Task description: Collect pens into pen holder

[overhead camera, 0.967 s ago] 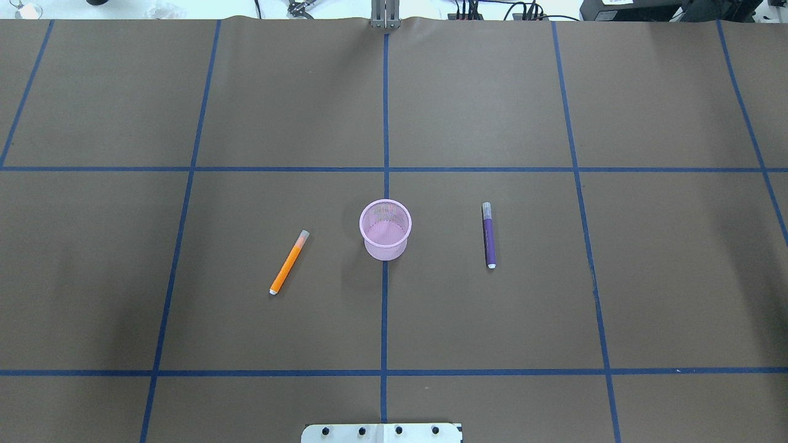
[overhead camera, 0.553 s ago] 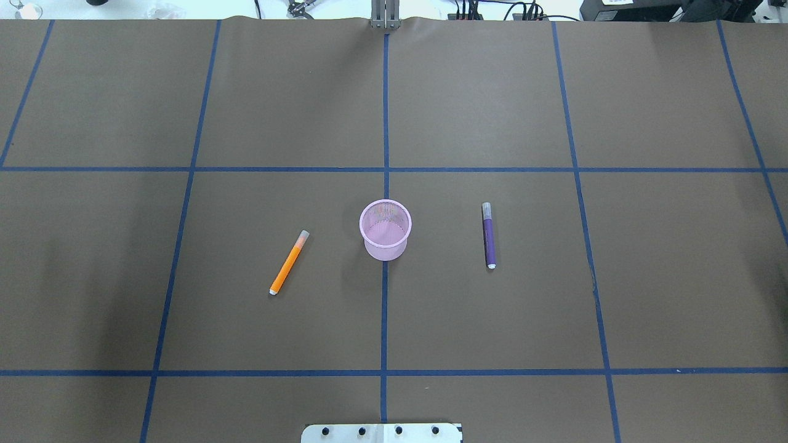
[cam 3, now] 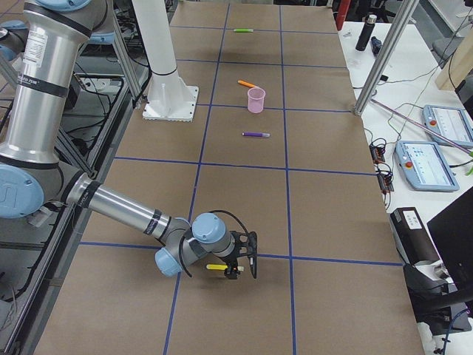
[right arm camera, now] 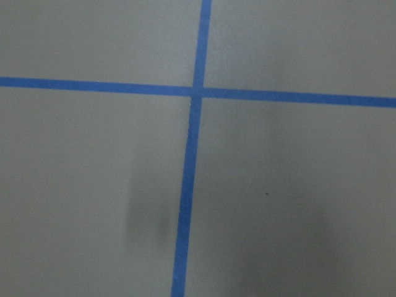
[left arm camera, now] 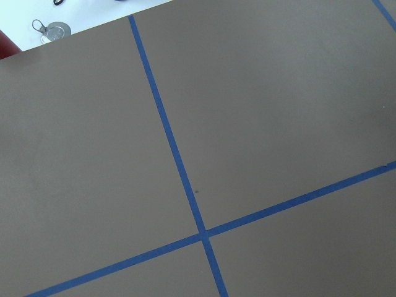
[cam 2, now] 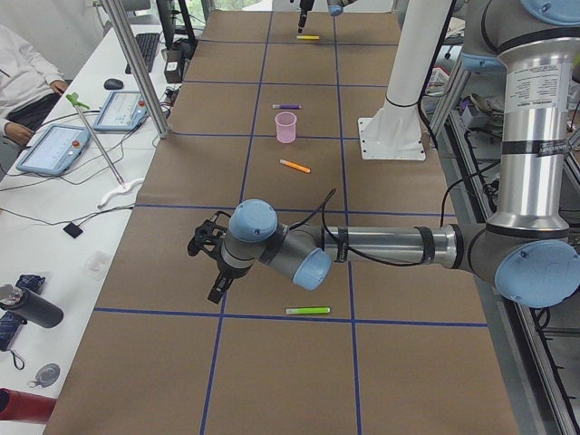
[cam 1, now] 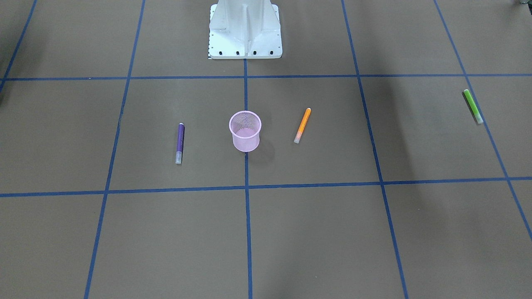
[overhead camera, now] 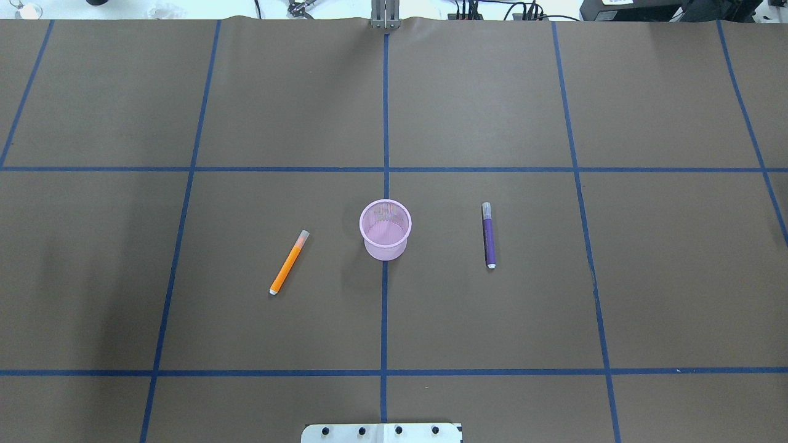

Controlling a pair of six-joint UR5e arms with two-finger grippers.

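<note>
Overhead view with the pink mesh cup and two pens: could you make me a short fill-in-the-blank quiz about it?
1. The pen holder stands upright, and inside it is completely ____.
2. In the overhead view, the orange pen lies on the holder's ____ side.
3. The purple pen lies flat with its pale cap pointing ____ from the robot.
Missing words: empty; left; away.

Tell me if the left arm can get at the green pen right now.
Probably yes: the green pen lies flat, close to the left tool, and nothing stands between them.
</note>
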